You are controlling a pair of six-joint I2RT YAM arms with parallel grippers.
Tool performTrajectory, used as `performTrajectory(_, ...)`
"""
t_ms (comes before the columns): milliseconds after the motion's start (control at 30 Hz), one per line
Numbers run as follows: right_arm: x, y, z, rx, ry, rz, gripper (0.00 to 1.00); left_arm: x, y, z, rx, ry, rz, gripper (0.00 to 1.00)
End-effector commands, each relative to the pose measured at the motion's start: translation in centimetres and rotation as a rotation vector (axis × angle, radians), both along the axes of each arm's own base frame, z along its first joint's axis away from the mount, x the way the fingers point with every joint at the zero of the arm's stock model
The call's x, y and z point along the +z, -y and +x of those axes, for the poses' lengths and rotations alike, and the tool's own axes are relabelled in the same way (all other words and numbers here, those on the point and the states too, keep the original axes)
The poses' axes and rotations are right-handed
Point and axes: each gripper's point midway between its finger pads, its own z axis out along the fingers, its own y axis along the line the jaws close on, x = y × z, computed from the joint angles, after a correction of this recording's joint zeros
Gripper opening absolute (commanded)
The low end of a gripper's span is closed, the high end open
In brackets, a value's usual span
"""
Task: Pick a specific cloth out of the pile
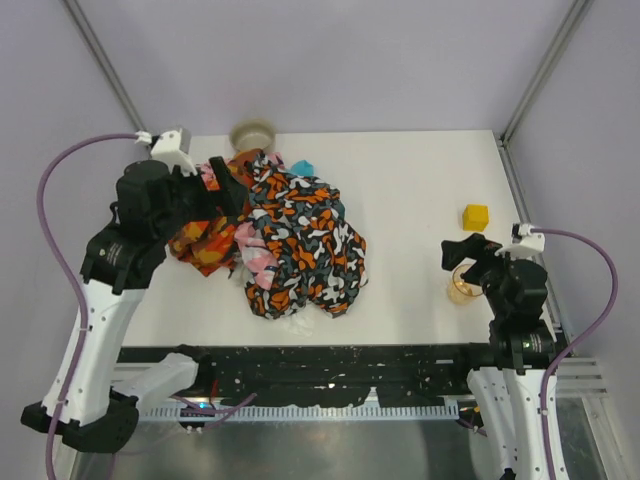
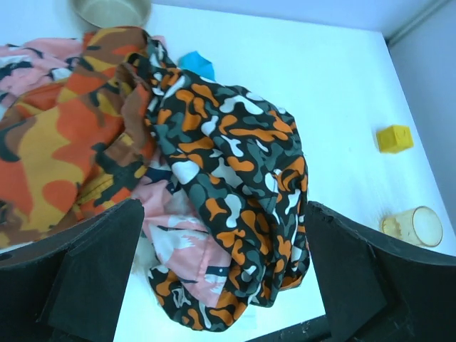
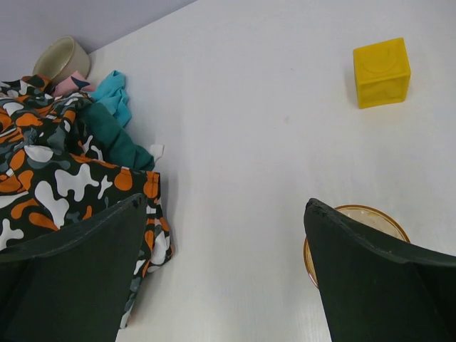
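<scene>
**Spotting the cloth (image 1: 302, 167) at the far edge of the pile (image 1: 290, 240)**

Peeks out as a small, crumpled patch of light turquoise-blue on the far side of the heap, near a tan bowl (image 1: 253, 134) at the back of the white table (image 1: 420, 180). Mostly buried, with only that bunched corner visible. Shows best from the right wrist, lying just beside a darker teal piece (image 3: 114, 142). Tucked with that piece against the black, orange and white camouflage cloth (image 1: 305, 245), which drapes over the middle and near side of the heap. Touched by neither gripper.

Moving outward to the pile's left half: an orange, red and yellow print (image 1: 205, 240), plus a pink patterned piece (image 2: 178, 235) poking out from under the camouflage at the near edge.

Finding the left gripper (image 1: 222, 195) poised at the pile's left side, over the orange print. Jaws spread wide and clasping nothing. Cannot tell whether the fingers (image 2: 92, 278) brush the fabric.

Finding the right gripper (image 1: 468, 250) well apart from the pile, on the right of the table. Jaws likewise spread wide, with nothing between them. Hangs over an amber cup (image 1: 462, 290), with a yellow cube (image 1: 475, 216) near, further back on bare tabletop.
</scene>
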Motion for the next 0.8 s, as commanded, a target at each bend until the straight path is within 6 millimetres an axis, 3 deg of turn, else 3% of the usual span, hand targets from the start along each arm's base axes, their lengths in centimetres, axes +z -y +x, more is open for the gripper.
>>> performTrajectory(0, 2.8, 0.5, 0.3, -0.032, 0.103, 0.003, 0.95, -4.6, 4.1, 3.0, -0.126, -0.068, 0.105, 1.00)
performTrajectory(200, 2.0, -0.1, 0.5, 0.008, 0.109, -0.006, 0.95, -10.6, 9.2, 5.3, -0.186, -0.254, 0.255, 1.00)
performTrajectory(333, 0.8, 0.2, 0.9, -0.003, 0.074, -0.020, 0.95, -18.3, 11.5, 6.8, -0.184, -0.456, 0.411, 1.00)
performTrajectory(433, 0.1, 0.1, 1.1, 0.006, 0.050, -0.024, 0.95, -25.5, 13.2, 7.5, -0.194, -0.686, 0.482, 1.00)
performTrajectory(500, -0.3, -0.1, 1.2, 0.020, 0.037, -0.024, 0.95, -28.9, 14.2, 7.8, -0.204, -0.800, 0.504, 1.00)
performTrajectory(600, -0.5, -0.4, 1.3, 0.039, 0.027, -0.024, 0.95, -31.6, 15.3, 8.4, -0.204, -0.897, 0.511, 1.00)
performTrajectory(633, -0.6, -0.4, 1.3, 0.038, 0.025, -0.026, 0.95, -32.1, 15.5, 8.7, -0.203, -0.905, 0.517, 0.90)
performTrajectory(667, -0.6, -0.4, 1.3, 0.039, 0.028, -0.024, 0.95, -32.4, 15.4, 9.0, -0.194, -0.907, 0.518, 0.57)
performTrajectory(700, -0.6, -0.4, 1.2, 0.039, 0.031, -0.022, 0.95, -32.2, 15.3, 9.2, -0.185, -0.905, 0.510, 0.02)
performTrajectory(767, -0.5, -0.6, 1.2, 0.046, 0.039, -0.019, 0.95, -31.1, 13.8, 9.5, -0.125, -0.887, 0.500, 0.00)
